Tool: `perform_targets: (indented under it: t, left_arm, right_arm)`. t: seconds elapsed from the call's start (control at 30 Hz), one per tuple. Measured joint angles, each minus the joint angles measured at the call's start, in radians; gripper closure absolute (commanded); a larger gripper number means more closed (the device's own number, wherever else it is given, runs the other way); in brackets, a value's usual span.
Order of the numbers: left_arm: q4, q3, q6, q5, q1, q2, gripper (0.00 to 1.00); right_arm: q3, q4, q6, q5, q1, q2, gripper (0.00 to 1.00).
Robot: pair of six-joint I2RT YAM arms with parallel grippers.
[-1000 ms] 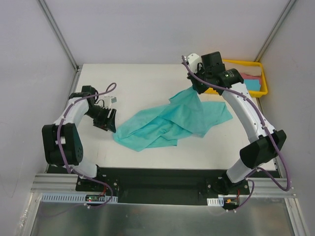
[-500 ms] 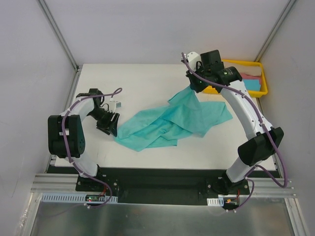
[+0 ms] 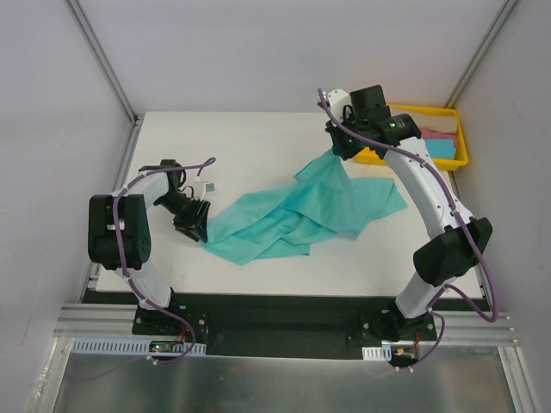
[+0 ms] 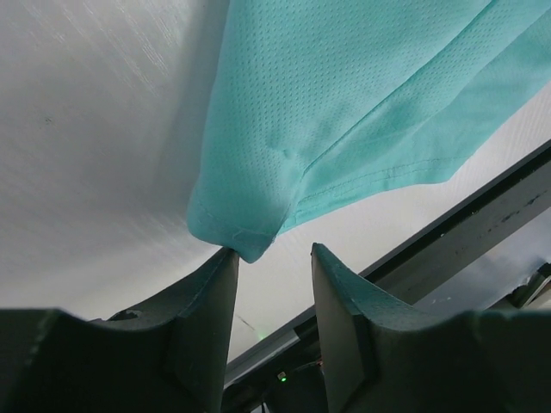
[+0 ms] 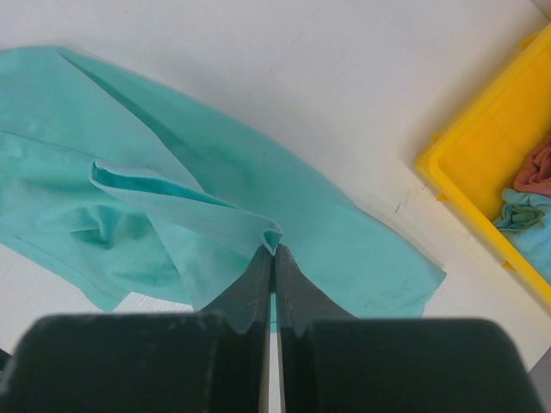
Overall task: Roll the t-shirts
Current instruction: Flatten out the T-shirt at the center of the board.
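Observation:
The sea-green t-shirt (image 3: 301, 211) lies crumpled across the white table, its far edge lifted. My right gripper (image 3: 337, 153) is shut on a pinched fold of that shirt (image 5: 274, 238) and holds it above the table. My left gripper (image 3: 199, 229) is open at the shirt's near left corner (image 4: 237, 245); the corner touches the tip of one finger (image 4: 215, 284), with nothing between the jaws. A pink t-shirt (image 3: 439, 133) and a sky-blue t-shirt (image 3: 443, 149) lie in the yellow tray, also seen in the right wrist view (image 5: 534, 172). The tan shirt is in the tray too.
The yellow plastic tray (image 3: 462, 142) stands at the table's far right corner. The table's black front rail (image 4: 448, 232) runs close behind the left fingers.
My left gripper has swung closer to the shirt's near left corner and slightly towards the front. My right gripper, still holding the fold, has barely moved.

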Motion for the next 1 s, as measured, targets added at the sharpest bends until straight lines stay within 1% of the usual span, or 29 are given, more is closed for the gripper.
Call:
perform_targets:
  t: [0.1, 0.23, 0.27, 0.3, 0.43, 0.53, 0.57, 0.63, 0.73, 0.8, 0.87, 1.0]
  left_arm:
    - [0.004, 0.000, -0.008, -0.001, -0.006, 0.010, 0.66]
    - [0.013, 0.000, -0.015, -0.001, -0.007, 0.017, 0.87]
    - [0.017, 0.000, -0.017, -0.001, -0.009, 0.019, 0.98]
    - [0.020, 0.000, -0.019, -0.001, -0.011, 0.021, 1.00]
    - [0.016, 0.005, -0.019, 0.000, -0.013, 0.021, 1.00]
    - [-0.041, 0.070, -0.016, -0.001, -0.013, 0.018, 1.00]
    - [-0.064, 0.108, -0.015, -0.001, -0.012, 0.015, 1.00]
    - [-0.113, 0.233, -0.011, 0.000, -0.007, 0.002, 1.00]
    - [-0.169, 0.474, -0.011, 0.002, 0.018, -0.010, 1.00]
    - [-0.194, 0.668, -0.011, 0.002, 0.049, -0.011, 1.00]
    - [-0.233, 0.838, -0.016, 0.001, 0.077, -0.008, 1.00]
    - [-0.306, 1.136, -0.018, -0.003, 0.109, -0.008, 1.00]
  right_arm:
    - [0.000, 0.000, 0.001, 0.000, 0.000, 0.001, 0.99]
    - [0.000, 0.001, 0.003, 0.000, -0.001, 0.004, 0.99]
    - [0.000, 0.001, 0.003, 0.000, -0.001, 0.005, 0.99]
    - [0.000, 0.001, 0.003, 0.000, -0.001, 0.006, 0.99]
    - [0.002, 0.000, 0.002, 0.000, -0.003, 0.008, 0.99]
    - [0.023, -0.009, -0.006, -0.001, -0.014, 0.009, 0.99]
    - [0.050, -0.019, -0.014, -0.002, -0.023, 0.016, 0.99]
    - [0.119, -0.025, -0.031, 0.002, -0.043, 0.034, 0.99]
    - [0.290, -0.033, -0.057, 0.021, -0.081, 0.082, 0.99]
    - [0.383, -0.014, -0.082, 0.040, -0.105, 0.101, 0.99]
    - [0.417, 0.026, -0.113, 0.063, -0.122, 0.096, 0.99]
    - [0.414, 0.113, -0.157, 0.102, -0.129, 0.065, 0.99]
